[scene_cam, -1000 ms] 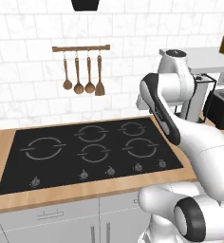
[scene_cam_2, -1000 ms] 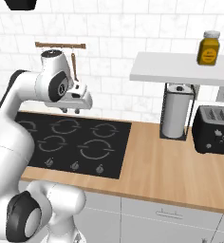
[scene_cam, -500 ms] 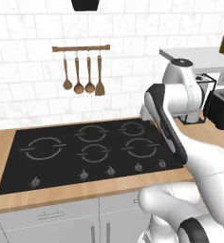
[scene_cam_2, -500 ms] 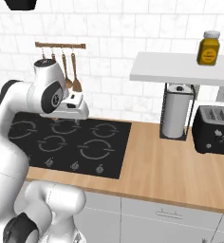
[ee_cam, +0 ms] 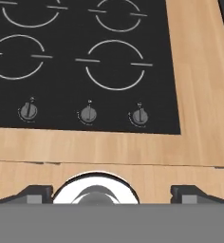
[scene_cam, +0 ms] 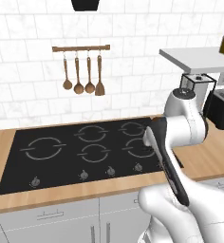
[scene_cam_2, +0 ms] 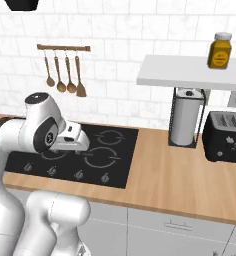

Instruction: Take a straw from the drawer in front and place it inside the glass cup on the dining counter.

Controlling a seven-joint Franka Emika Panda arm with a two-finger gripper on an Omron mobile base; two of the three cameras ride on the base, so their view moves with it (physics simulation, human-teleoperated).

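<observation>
My gripper (ee_cam: 112, 193) is open, its two dark fingertips (ee_cam: 35, 192) set wide apart with nothing between them. It looks down on the front right of the black cooktop (ee_cam: 85, 61), above the knobs (ee_cam: 88, 114) and the wood counter edge. In the right base view the hand (scene_cam_2: 72, 142) hangs low over the cooktop (scene_cam_2: 107, 160). A shallow light-grey drawer (scene_cam: 50, 216) with a slim bar handle sits shut under the counter. The straw, the glass cup and the dining counter are out of view.
Wooden utensils (scene_cam: 83, 76) hang on a rail on the tiled wall. To the right stand a paper-towel holder (scene_cam_2: 185, 120) and a black toaster (scene_cam_2: 227, 136) under a white shelf (scene_cam_2: 190, 70) with a jar (scene_cam_2: 220, 51). Bare wood counter (scene_cam_2: 175, 170) lies right of the cooktop.
The arm has folded down and to the right, bringing the hand lower over the cooktop. The scene itself has not shifted.
</observation>
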